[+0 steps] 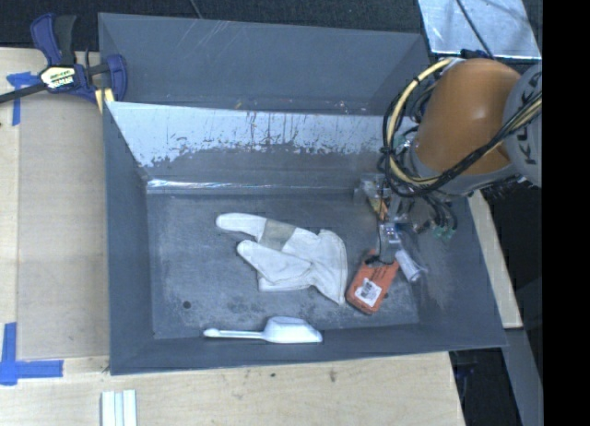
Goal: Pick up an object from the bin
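Orange packet (371,287) with the white label is what you're looking at here. It's lying flat on the bin (126,230) floor at the lower right of the frame, tilted on a diagonal, with its upper end tucked right under the gripper (395,251). The gripper hangs down just above and to the right of it, close enough that it looks like contact, but honestly I can't tell if it's open, closed, or actually clamped on anything. The wrist clutter and cables get in the way.

Why there? My guess is the packet is the easy target: small, stiff-looking though lying right beside the glove. The crumpled white glove (293,258) sits in the middle of the floor, its right edge just beside the packet, and soft fabric like that bunches up. The white scoop (277,331) lies along the lower edge, well away.

If you go for the packet, watch the glove edge, since it could get dragged along. The right wall is also near, so there's not much room on that side.
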You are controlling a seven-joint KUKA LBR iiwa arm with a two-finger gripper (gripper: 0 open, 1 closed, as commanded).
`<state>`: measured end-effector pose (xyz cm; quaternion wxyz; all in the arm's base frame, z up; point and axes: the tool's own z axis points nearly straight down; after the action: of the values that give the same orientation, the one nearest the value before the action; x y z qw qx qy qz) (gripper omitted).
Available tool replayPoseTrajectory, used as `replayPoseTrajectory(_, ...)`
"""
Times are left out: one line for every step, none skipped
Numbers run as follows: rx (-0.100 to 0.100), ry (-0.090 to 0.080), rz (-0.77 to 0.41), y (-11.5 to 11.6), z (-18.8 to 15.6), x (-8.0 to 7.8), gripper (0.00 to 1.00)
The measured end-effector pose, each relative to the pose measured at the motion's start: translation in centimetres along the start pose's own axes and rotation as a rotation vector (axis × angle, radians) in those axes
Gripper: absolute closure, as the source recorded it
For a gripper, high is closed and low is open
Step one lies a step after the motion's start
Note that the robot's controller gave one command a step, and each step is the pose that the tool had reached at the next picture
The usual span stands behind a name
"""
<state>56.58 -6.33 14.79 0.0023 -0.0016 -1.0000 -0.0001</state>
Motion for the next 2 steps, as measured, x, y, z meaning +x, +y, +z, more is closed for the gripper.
replayPoseTrajectory(0.001, -0.008, -0.002, 0.0, -0.5, -0.2, 0.0)
replayPoseTrajectory(0.003, -0.009, 0.081, 2.0, 0.4, -0.8, 0.0)
